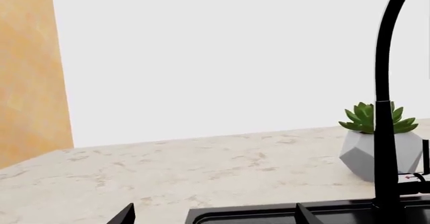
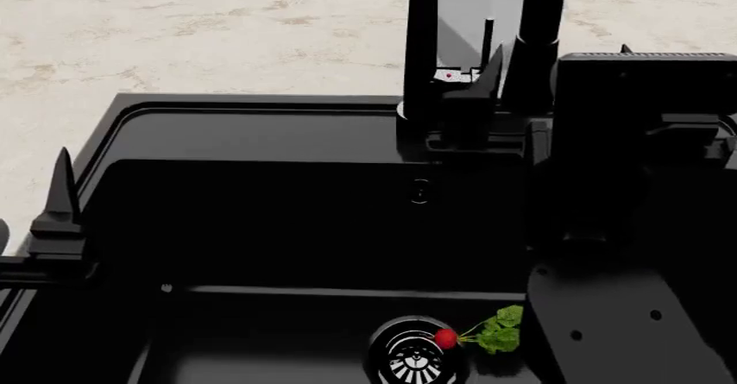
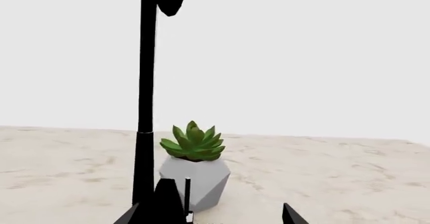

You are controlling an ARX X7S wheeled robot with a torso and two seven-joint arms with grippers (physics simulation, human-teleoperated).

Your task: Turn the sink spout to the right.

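At the far left of the head view, the left arm's fingers (image 2: 60,196) are seen as a black pointed tip standing over the left rim of the sink (image 2: 230,112); only one tip is plainly shown there, but in the left wrist view two tips (image 1: 124,215) are seen set apart with nothing between them, so they are taken as spread. Ahead of these fingers and well apart from them, the beige marbled tabletop (image 2: 173,30) is spread behind the basin. Deep in the basin, the chrome-ringed drain (image 2: 412,355) is found, with a small radish (image 2: 447,338) and its green leaves lying just beside it, and the small overflow hole (image 2: 420,192) is set in the back wall. The sink spout (image 2: 422,47) is stood upright at the back rim, its base just to the left of the right arm's fingers (image 2: 493,66). These fingers are seen in the right wrist view as two dark tips (image 3: 165,199) held apart, with a thin black lever stick (image 3: 187,194) between them and the spout tube (image 3: 145,83) just outside the left tip; no contact can be made out. Behind the spout, a succulent (image 3: 195,142) in a faceted grey pot (image 3: 195,181) is placed on the tabletop.
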